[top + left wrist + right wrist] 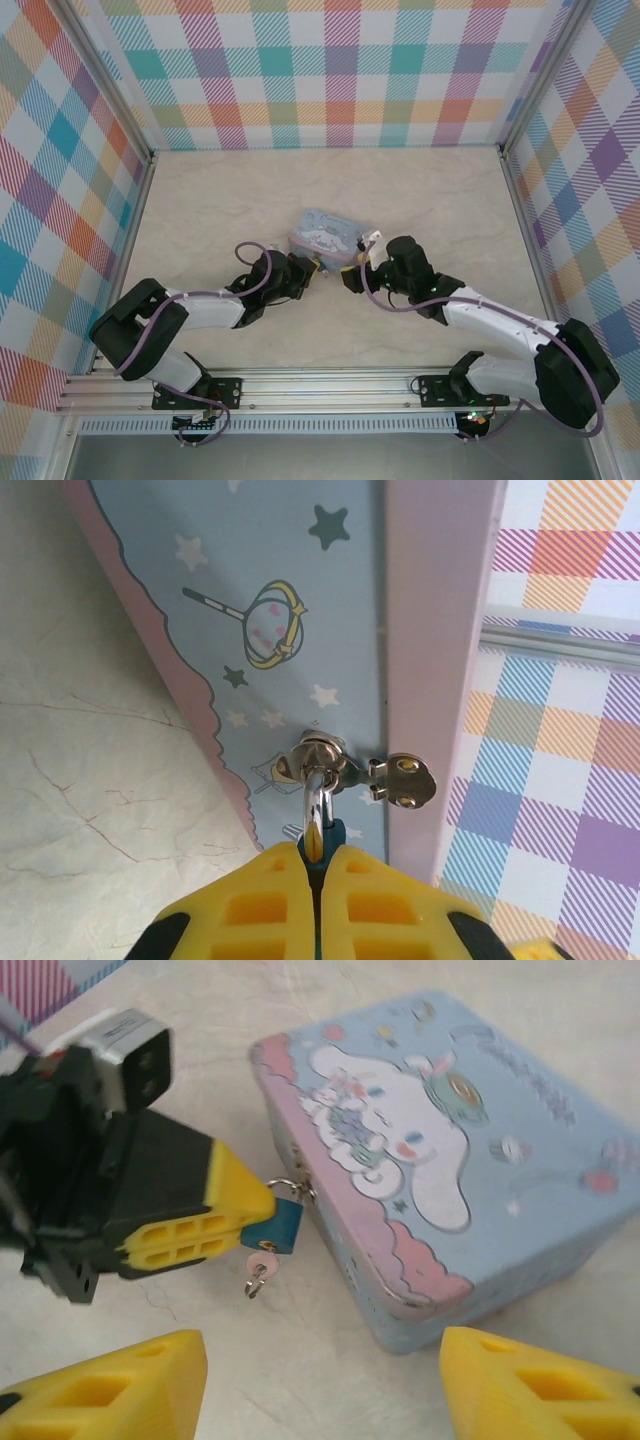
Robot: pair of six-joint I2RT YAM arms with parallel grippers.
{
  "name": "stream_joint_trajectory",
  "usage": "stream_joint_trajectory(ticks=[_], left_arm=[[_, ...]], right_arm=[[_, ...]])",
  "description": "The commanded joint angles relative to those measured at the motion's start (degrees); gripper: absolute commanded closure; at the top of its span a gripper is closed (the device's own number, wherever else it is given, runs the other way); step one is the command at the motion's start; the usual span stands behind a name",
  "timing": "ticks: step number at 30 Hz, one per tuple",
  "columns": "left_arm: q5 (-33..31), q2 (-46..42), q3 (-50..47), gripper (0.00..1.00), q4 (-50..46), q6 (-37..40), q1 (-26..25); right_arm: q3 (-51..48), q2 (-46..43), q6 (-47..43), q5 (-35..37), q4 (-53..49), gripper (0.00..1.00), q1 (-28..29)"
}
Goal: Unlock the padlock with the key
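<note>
**Two tiny metal parts, one clamped and one hanging free**

One small teal padlock [283, 1223] is gripped between the closed left jaws. It sits at the front wall of the pale blue cartoon tin [470, 1160], and its thin silvery shackle [318, 798] is threaded through the tin's hasp [322, 750]. The key [262, 1260] is seen just beneath the padlock body, its pale pinkish head hanging down with a little ring below. It is judged to be seated in the keyhole, though the blade itself is hidden. The right jaws are spread wide and empty, well above the desk [300, 1380], near the key but apart from it.

Both parts are judged to be light, stiff and smooth. The key head is best taken across its flat faces so that a twist can be passed on. Very little surface is offered, and an off-centre pinch is likely to skid off. The padlock can swing on its shackle, so the left hold is needed to brace it against the turn. The tin is judged light enough to be dragged across the smooth desk if the lock is pulled.

Room for the approach is narrow. The key is crowded by the left arm's yellow fingertips [235, 1195] just above, the tin's wall close on one side, and the desk just beneath.
</note>
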Motion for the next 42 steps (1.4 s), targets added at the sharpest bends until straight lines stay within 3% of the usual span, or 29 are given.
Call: stream_joint_trajectory(ticks=[1,8,15,31,42], left_arm=[[2.0,-1.7,2.1,1.0,-0.8,0.8,1.0],[3.8,-1.1,3.4,1.0,-0.5,0.1,1.6],[4.1,-0.9,4.0,1.0,-0.6,-0.4,1.6],[4.3,-0.5,3.9,1.0,-0.2,-0.8,1.6],[4.5,0.5,3.5,1.0,1.1,-1.2,1.6]], right_arm=[[0.4,-0.8,-19.8,6.2,-0.3,0.32,3.5],[-2.0,3.8,-40.0,21.0,8.9,0.3,12.0],[-1.8,8.1,-47.3,20.9,14.6,0.35,12.8],[1.1,17.2,-45.6,22.2,20.1,0.51,12.8],[3.3,20.2,-44.2,21.8,19.5,0.74,12.8]])
